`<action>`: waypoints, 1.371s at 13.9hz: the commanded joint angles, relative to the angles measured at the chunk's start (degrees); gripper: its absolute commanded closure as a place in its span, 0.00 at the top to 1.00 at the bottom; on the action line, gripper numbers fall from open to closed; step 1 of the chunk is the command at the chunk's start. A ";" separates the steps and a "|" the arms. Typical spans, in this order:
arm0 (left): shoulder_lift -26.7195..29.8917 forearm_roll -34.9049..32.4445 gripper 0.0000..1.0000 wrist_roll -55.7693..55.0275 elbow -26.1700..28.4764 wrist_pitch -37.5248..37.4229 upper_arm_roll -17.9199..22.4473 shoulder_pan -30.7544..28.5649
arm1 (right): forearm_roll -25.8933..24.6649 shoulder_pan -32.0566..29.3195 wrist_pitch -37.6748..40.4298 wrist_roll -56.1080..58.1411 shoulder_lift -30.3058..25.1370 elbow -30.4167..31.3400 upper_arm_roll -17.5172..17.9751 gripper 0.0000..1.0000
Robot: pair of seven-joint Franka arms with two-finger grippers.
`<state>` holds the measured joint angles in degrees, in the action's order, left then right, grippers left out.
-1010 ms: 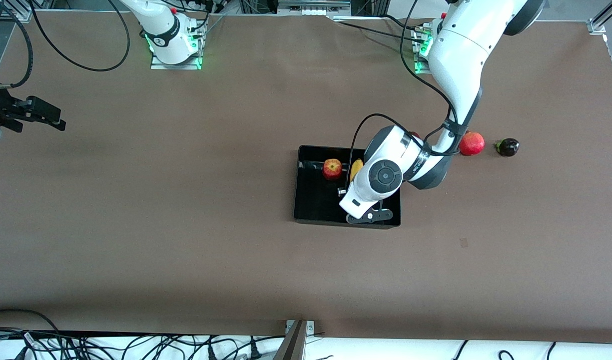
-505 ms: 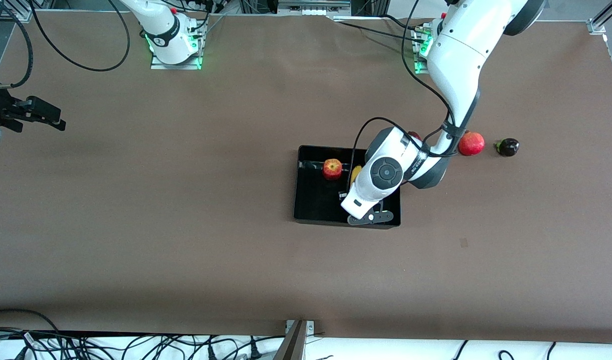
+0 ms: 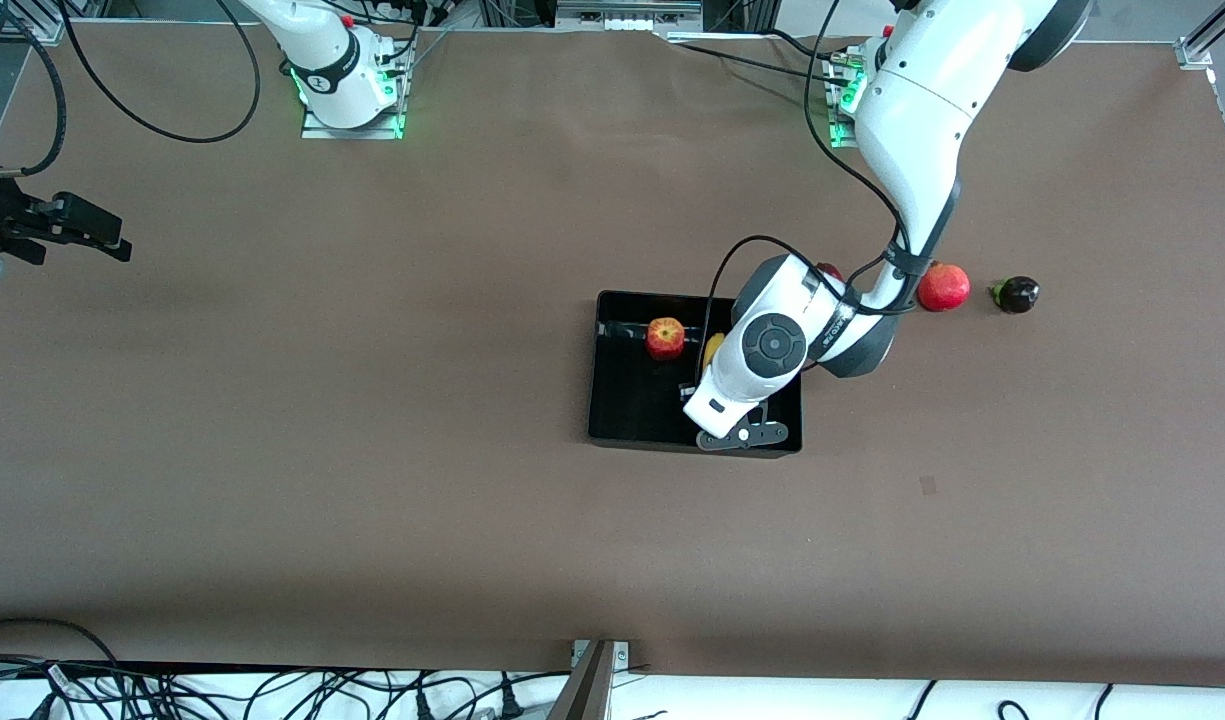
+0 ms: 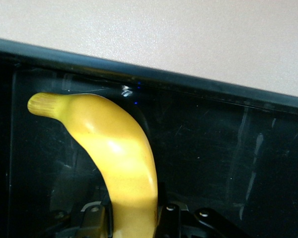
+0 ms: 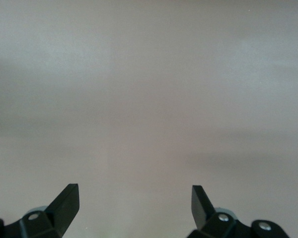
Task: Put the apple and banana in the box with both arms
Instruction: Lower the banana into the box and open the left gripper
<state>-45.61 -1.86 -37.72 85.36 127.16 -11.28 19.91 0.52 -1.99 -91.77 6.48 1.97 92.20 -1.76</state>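
While the left gripper (image 4: 131, 225) reached down inside the box (image 3: 622, 425), its fingers were clamped on the banana (image 4: 116, 163), which hung low over the black floor with its stem end pointing at one glossy wall. In the front view only a sliver of the yellow fruit showed beside the left arm's wrist, which hid the gripper itself. The apple (image 3: 665, 338) already lay in the box, close to the wall farthest from the front camera and just beside the banana.

By the look of it, the task was nearly finished: the apple was placed, and the banana only needed to be let go and the arm lifted clear. The right gripper (image 5: 134, 203) waited over bare table at the right arm's end, its fingers spread wide and holding nothing.

Room inside the box was snug. The banana's stem end sat near the wall, and the apple lay close alongside, so a straight upward exit seemed safest. Outside the box, a pomegranate (image 3: 944, 287) and a small dark fruit (image 3: 1017, 294) lay toward the left arm's end of the table, well apart from the box. The brown table (image 3: 372, 450) spread around them.
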 commanded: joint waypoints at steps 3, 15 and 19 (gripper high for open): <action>0.43 -1.04 0.47 -0.08 0.51 0.72 0.29 0.04 | 0.27 -0.38 0.80 -0.86 -0.21 -0.62 0.26 1.00; 5.95 -0.77 1.00 -2.89 -0.64 -8.40 0.12 -0.74 | 0.27 -0.38 0.71 -0.86 -0.21 -0.62 0.26 1.00; 15.17 0.02 1.00 -2.36 -0.64 -20.33 -0.06 -3.90 | 0.27 -0.38 0.71 -0.86 -0.21 -0.62 0.26 1.00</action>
<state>-36.73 -1.89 -39.87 83.35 113.06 -11.16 18.04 0.52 -1.99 -91.76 6.46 1.97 92.19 -1.76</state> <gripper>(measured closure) 0.000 0.000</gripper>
